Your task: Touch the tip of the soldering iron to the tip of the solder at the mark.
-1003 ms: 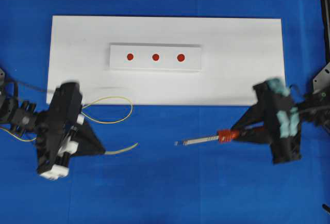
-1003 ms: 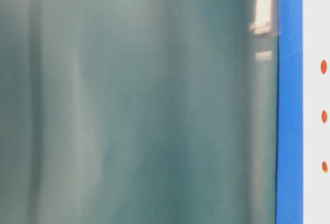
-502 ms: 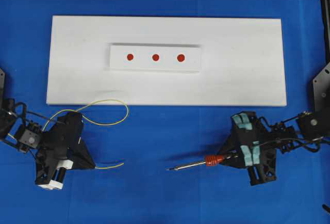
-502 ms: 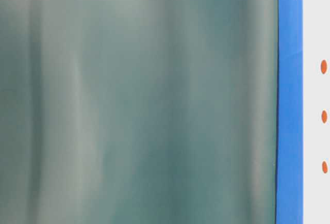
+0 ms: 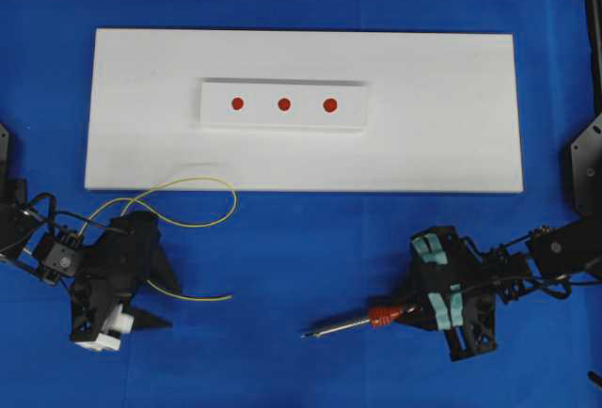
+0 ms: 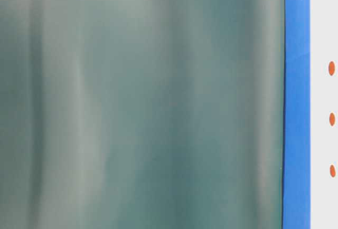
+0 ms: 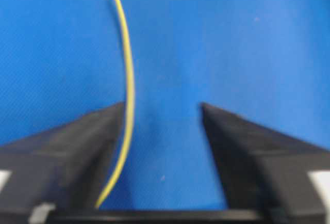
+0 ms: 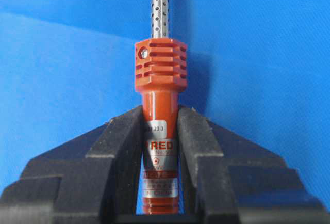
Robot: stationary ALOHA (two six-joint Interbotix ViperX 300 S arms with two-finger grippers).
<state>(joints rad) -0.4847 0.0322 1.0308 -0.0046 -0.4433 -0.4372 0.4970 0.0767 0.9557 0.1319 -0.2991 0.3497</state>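
Note:
My right gripper (image 5: 406, 310) is shut on the red handle of the soldering iron (image 5: 362, 319), near the front of the blue cloth. The silver shaft points left, its tip (image 5: 304, 336) far from the marks. In the right wrist view both fingers press the soldering iron (image 8: 160, 74). My left gripper (image 5: 162, 290) is open at the front left. The thin yellow solder (image 5: 193, 225) loops from it, and its free end (image 5: 229, 297) lies on the cloth. In the left wrist view the solder (image 7: 129, 69) runs along the left finger (image 7: 93, 131), unclamped. Three red marks (image 5: 283, 103) sit on a white block.
The white block (image 5: 282, 120) rests on a large white board (image 5: 433, 135) at the back. Blue cloth covers the table. A blurred grey-green surface (image 6: 142, 102) fills most of the table-level view; a blue strip and a white surface with the red marks (image 6: 331, 68) show at its right edge.
Both arms have come forward and down, away from the board. My left gripper has opened and let go of the solder. The right gripper still grips the iron.

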